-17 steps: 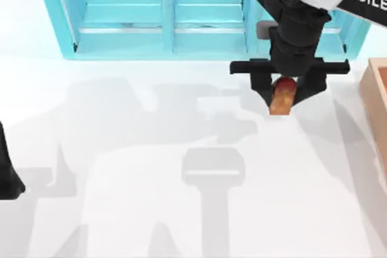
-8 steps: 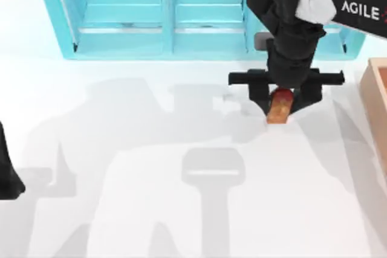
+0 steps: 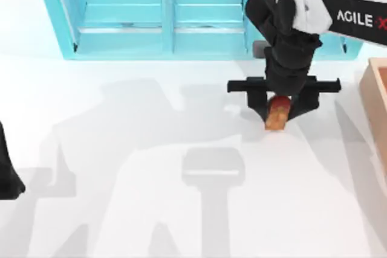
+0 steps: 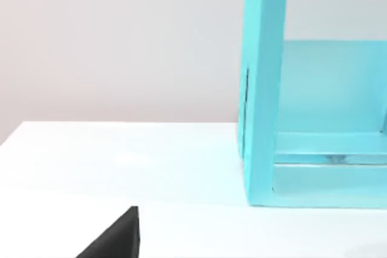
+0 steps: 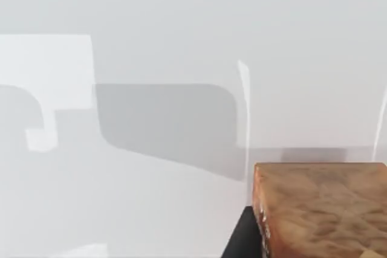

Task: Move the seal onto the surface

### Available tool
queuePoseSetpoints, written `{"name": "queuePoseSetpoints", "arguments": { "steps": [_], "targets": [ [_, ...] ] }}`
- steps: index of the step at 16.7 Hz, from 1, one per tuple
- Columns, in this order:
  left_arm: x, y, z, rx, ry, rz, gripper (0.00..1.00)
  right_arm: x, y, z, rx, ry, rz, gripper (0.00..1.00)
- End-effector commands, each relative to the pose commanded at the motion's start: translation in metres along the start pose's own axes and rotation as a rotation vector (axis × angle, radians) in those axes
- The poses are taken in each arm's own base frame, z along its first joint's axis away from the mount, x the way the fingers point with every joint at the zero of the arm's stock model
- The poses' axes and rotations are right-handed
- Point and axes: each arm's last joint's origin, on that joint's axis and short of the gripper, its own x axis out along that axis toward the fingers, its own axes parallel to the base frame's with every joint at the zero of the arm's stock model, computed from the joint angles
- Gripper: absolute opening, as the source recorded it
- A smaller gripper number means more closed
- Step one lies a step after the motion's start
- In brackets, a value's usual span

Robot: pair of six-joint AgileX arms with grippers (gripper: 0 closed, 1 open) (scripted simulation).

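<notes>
The white tabletop point(image 3: 121, 149) fills the frame, the turquoise shelf unit point(image 3: 163, 16) along its top edge; right of centre, the right gripper point(image 3: 279, 108) clamps the seal point(image 3: 277, 113) low, probably for release; the left arm point(image 3: 7, 167) is parked at the left edge.

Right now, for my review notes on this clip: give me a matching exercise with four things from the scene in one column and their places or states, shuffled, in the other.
Things:
1. seal
2. right gripper
3. turquoise shelf unit
4. tan wooden box

Places or states:
A. at the table's right edge in the top view
B. along the far side of the white tabletop
C. held between the jaws, low over the tabletop
D. pointing down in front of the shelf unit, shut on a small figure

Pairs: 1-C, 2-D, 3-B, 4-A
</notes>
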Motion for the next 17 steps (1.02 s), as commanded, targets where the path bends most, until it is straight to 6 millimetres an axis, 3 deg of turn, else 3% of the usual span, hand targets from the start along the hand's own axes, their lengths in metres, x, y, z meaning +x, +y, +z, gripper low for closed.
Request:
{"name": "queuePoseSetpoints", "arguments": {
  "steps": [12, 17],
  "targets": [
    [0.0, 0.0, 0.0, 0.0, 0.0, 0.0, 1.0, 0.0, 0.0, 0.0, 0.0, 0.0, 0.0, 0.98],
    [0.0, 0.0, 0.0, 0.0, 0.0, 0.0, 1.0, 0.0, 0.0, 0.0, 0.0, 0.0, 0.0, 1.0]
  ]
}}
